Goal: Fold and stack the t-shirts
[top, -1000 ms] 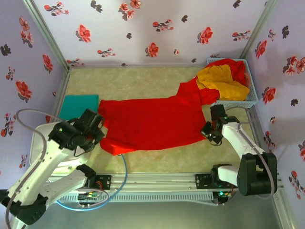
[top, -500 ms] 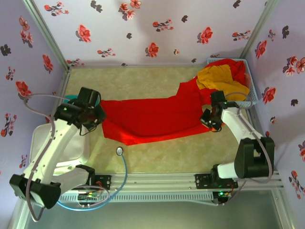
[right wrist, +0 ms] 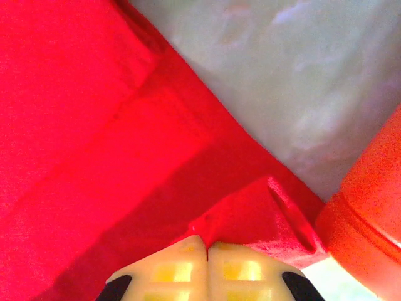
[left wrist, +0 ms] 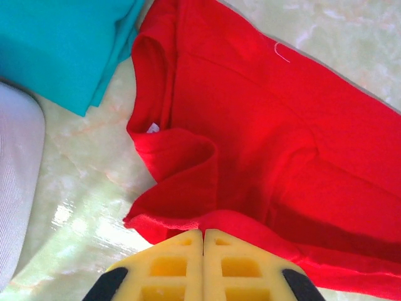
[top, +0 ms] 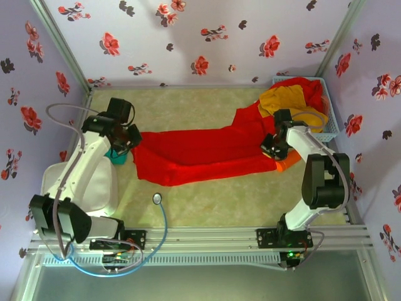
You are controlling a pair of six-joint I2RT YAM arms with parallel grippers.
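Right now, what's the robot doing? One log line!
left gripper: shut on red t-shirt | right gripper: shut on red t-shirt | teal t-shirt: folded nearby

A pale, marbled table [top: 207,200]. A red t-shirt [top: 200,153] lies stretched across its middle, left to right. A folded teal t-shirt [left wrist: 62,44] lies at the left, just beside it. A pale blue mesh basket [top: 332,128] stands in the far right corner.

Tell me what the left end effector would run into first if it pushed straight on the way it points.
The red t-shirt: the left end effector is shut on its edge, and more of the same cloth lies directly ahead. Depth is unclear, but nothing else seems nearer.
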